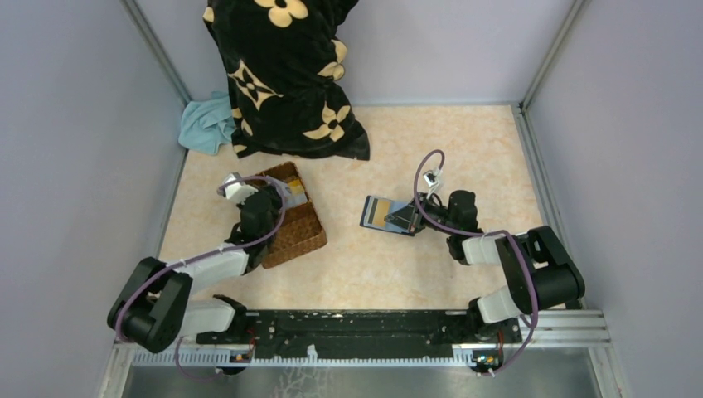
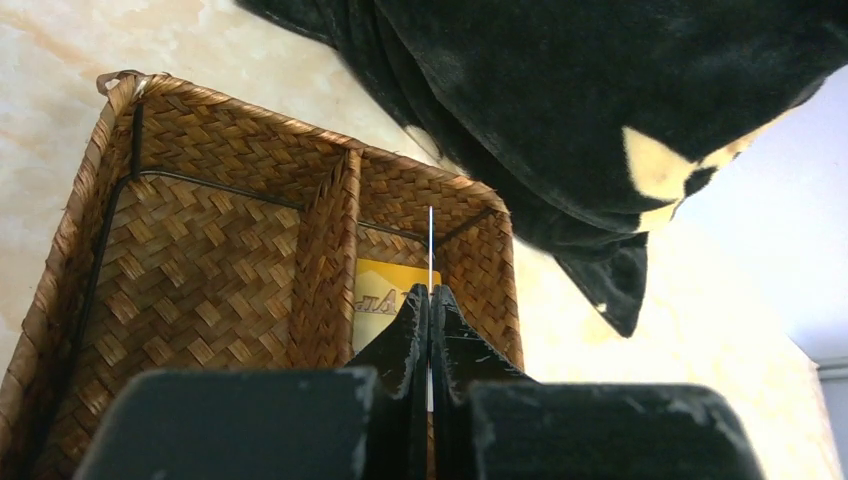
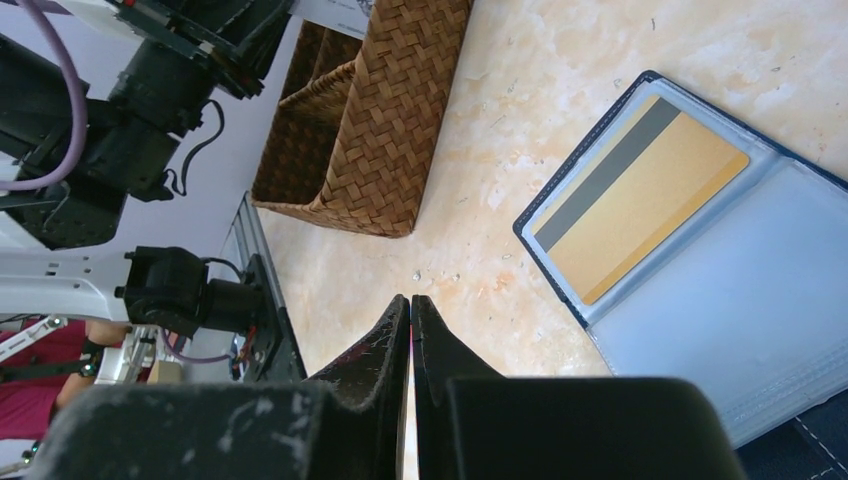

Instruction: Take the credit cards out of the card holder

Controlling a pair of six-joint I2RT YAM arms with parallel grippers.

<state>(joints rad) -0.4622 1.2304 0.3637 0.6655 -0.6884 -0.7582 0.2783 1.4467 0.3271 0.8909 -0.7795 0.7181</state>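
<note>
Left gripper (image 2: 430,298) is pinched tight on a thin pale credit card (image 2: 430,245), held edge-on over the brown woven wicker basket (image 2: 200,270). I'd guess that's the drop-off spot, since a yellow card (image 2: 385,300) lies in the compartment right of the divider. Right gripper (image 3: 410,305) is closed at bottom centre; can't tell if it's got anything. The open navy card holder (image 3: 720,300) lies flat at right, with one gold striped card (image 3: 650,195) in its pocket. So that's three cards, one holder, one basket.

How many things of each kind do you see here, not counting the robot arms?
credit cards: 3 (one held edge-on in the left tool)
card holder: 1
wicker basket: 1
black flowered cushion: 1
blue cloth: 1
Total: 7
</note>
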